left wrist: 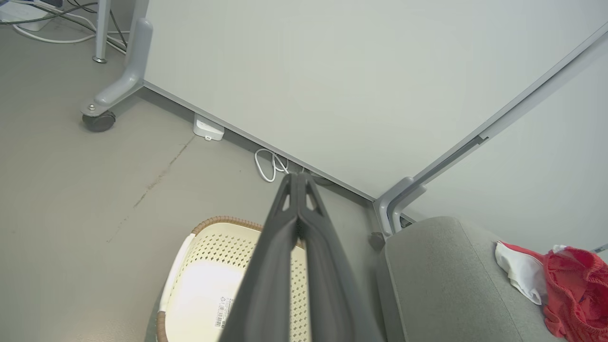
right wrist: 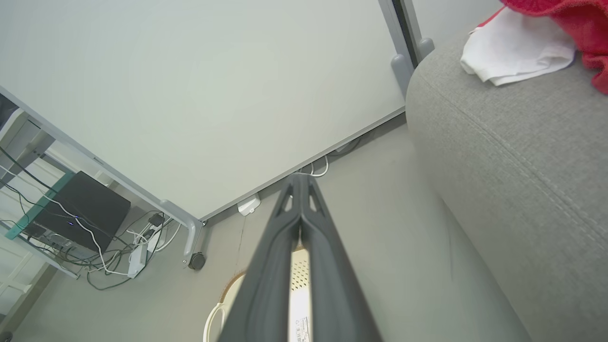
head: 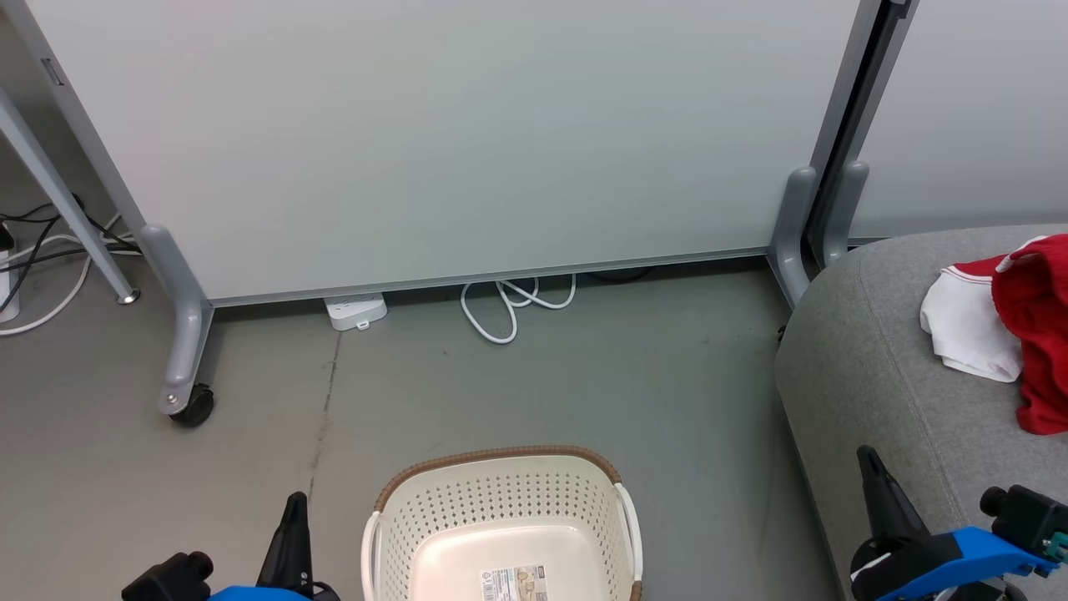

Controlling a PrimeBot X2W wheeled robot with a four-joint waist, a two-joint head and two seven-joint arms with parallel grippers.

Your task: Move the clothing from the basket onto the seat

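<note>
The cream basket [head: 501, 501] with its brown rim stands on the floor at the bottom middle, holding nothing but a label on its base; the left wrist view shows the basket [left wrist: 209, 266] under my fingers. The red and white clothing [head: 1014, 330] lies bunched on the grey seat [head: 876, 376] at the right. My left gripper [head: 294, 505] is shut and holds nothing, low at the left of the basket. My right gripper [head: 868, 459] is shut and holds nothing, over the seat's front edge. Both wrist views show the jaws pressed together, left gripper [left wrist: 297, 176], right gripper [right wrist: 298, 177].
A pale wheeled partition [head: 450, 142] stands behind the basket, its caster foot [head: 190, 405] at the left. A white power strip [head: 356, 310] and a looped white cable [head: 509, 305] lie at its base. More cables [head: 42, 250] trail at the far left.
</note>
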